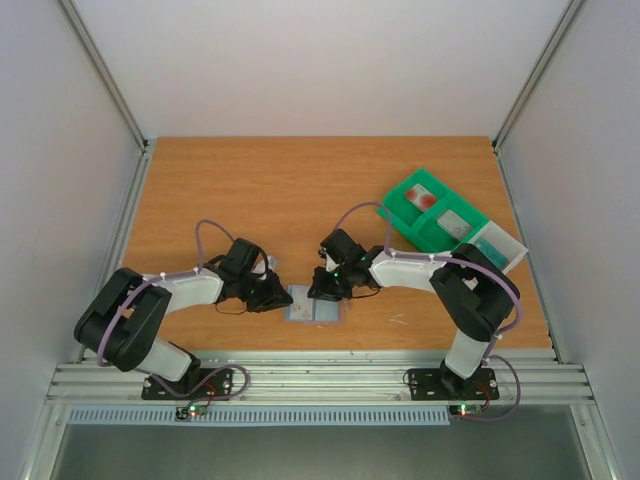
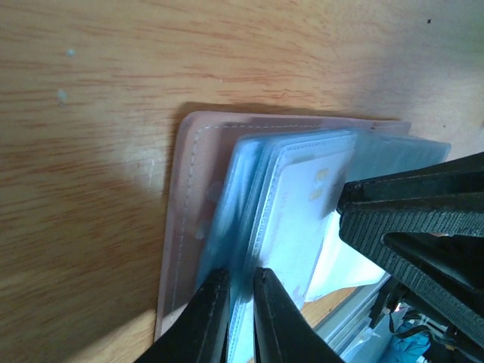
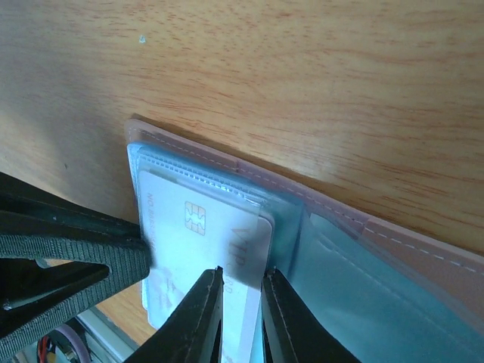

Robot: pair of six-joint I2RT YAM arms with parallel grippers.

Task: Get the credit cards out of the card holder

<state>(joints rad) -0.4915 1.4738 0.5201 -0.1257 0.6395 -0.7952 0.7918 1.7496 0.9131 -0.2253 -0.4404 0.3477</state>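
Near the front edge, between both arms, I see the holder point(image 1: 316, 304) lying open on the surface point(image 1: 250, 190), long axis left-right. My left tool point(image 2: 240, 276) nips its clear leaves, nearly closed. My right tool point(image 3: 242, 276) is part open at the edge of a pale chip card point(image 3: 200, 227). A green tray point(image 1: 400, 205) sits well right.

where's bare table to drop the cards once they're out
Widest free patch: the far half of the table, between the back edge and the arms, left of the green tray. Crowded: near centre, where the left gripper and right gripper meet over the card holder, the right one's jaws part open at a pale card's edge, and the right side with the tray.
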